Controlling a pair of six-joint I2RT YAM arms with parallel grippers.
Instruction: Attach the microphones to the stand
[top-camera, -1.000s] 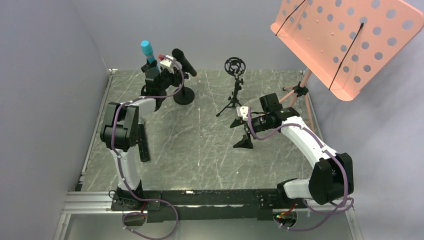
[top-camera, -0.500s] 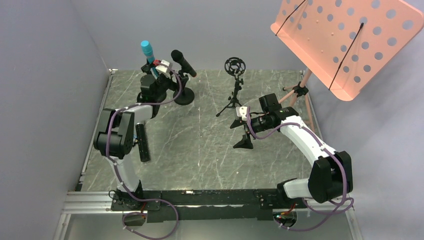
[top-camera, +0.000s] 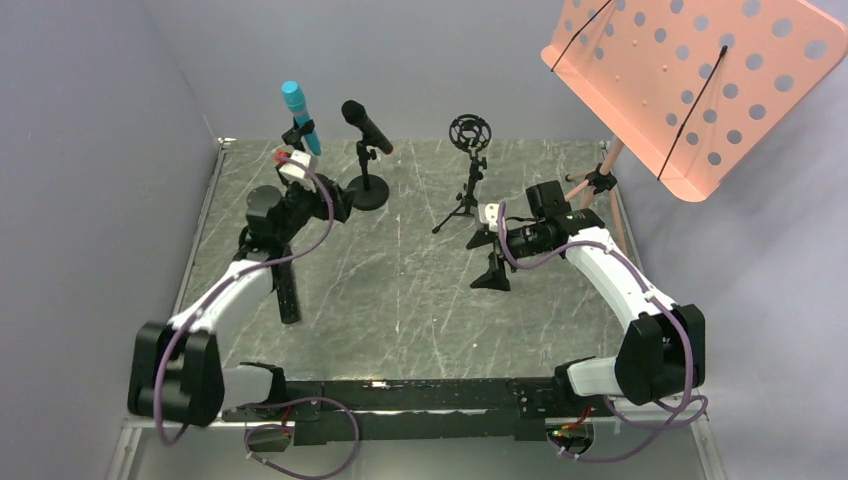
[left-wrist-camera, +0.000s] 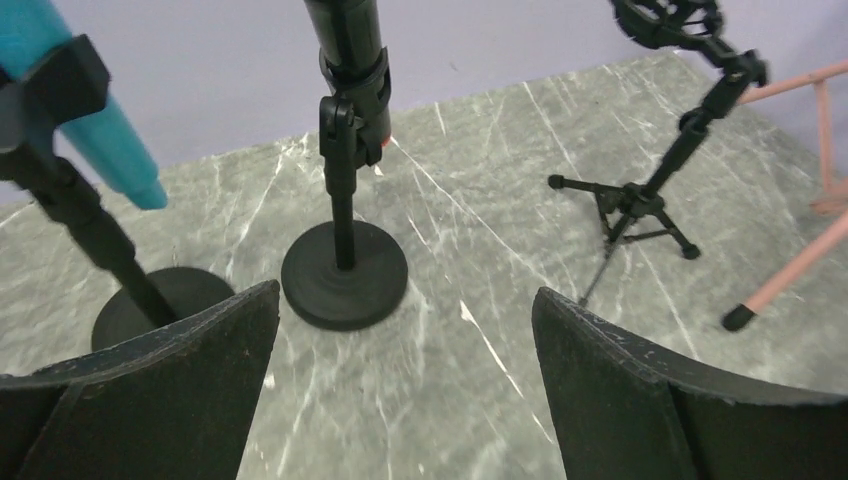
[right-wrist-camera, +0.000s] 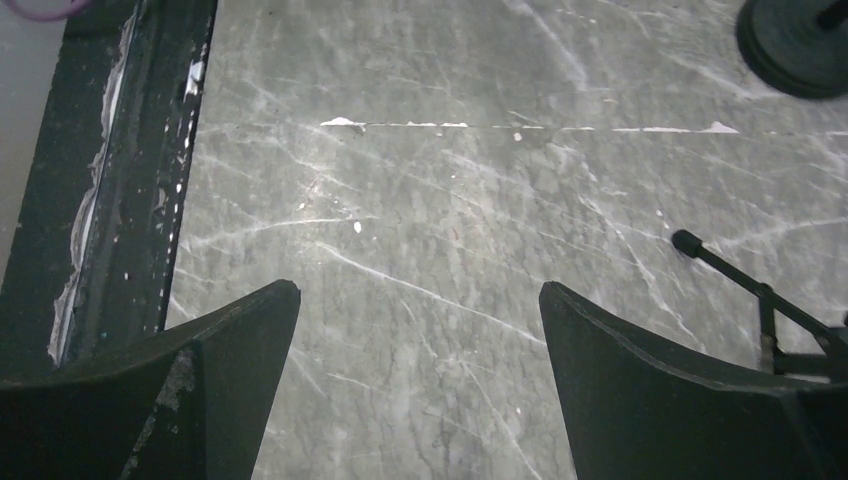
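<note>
Two microphones already sit in clips at the upper left of the overhead view: the turquoise microphone (top-camera: 295, 112) and, just beside it, the black microphone (top-camera: 366, 125) on its round-based stand (top-camera: 368, 192). The ring-mount tripod stand (top-camera: 469, 150) at upper centre is empty. A third, dark microphone (top-camera: 287, 290) lies on the surface (top-camera: 420, 310) at centre left, just beside the left arm (top-camera: 225, 295). What remains, I judge, is that last one. The left arm should draw clear of the filled stands without brushing them, then take the lying microphone across the middle of its body so it stays level on the way to the ring. The left jaws stand fully released, holding and touching nothing; the right jaws likewise gape over bare surface right of centre, empty.
</note>
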